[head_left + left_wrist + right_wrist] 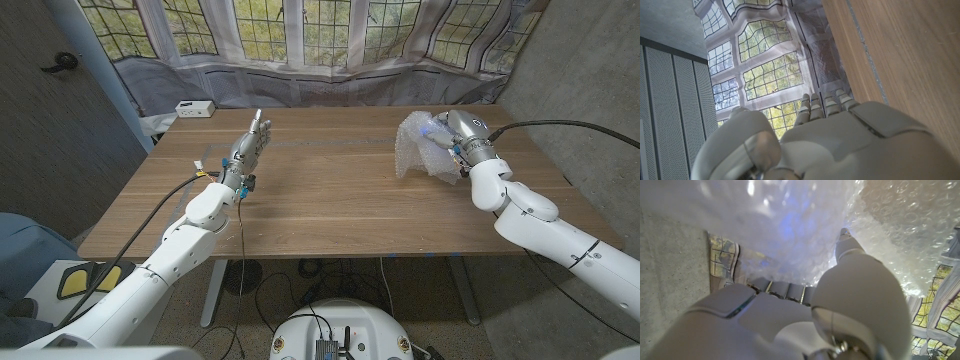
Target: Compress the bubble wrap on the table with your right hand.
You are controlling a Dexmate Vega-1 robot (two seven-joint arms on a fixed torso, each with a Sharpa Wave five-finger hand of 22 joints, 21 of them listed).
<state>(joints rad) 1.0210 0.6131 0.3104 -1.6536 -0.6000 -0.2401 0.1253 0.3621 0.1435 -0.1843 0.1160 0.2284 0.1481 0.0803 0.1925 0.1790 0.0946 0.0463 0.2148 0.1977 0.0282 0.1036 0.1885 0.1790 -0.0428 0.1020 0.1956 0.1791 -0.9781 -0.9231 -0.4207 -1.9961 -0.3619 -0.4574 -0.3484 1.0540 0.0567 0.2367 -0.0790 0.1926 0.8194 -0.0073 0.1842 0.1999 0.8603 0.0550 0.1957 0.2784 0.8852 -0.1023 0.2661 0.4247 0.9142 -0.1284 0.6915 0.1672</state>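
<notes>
The bubble wrap is held above the wooden tabletop (330,200) near its far right corner, bunched into a crumpled mound. The right hand (458,140) presses into the mound's right side, fingers (847,242) buried in the plastic and clamped on it. The left hand (250,148) stands over the tabletop's left part, fingers straight and together, holding nothing. A small white box (194,108) lies at the far left corner.

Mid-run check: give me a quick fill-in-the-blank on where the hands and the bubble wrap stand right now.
1. The right hand is pressed into the ____.
2. The left hand holds ____, fingers extended.
3. The bubble wrap is held above the robot's ____ side of the table.
4. The small white box sits near the table's far ____ corner.

Missing words: bubble wrap; nothing; right; left
</notes>
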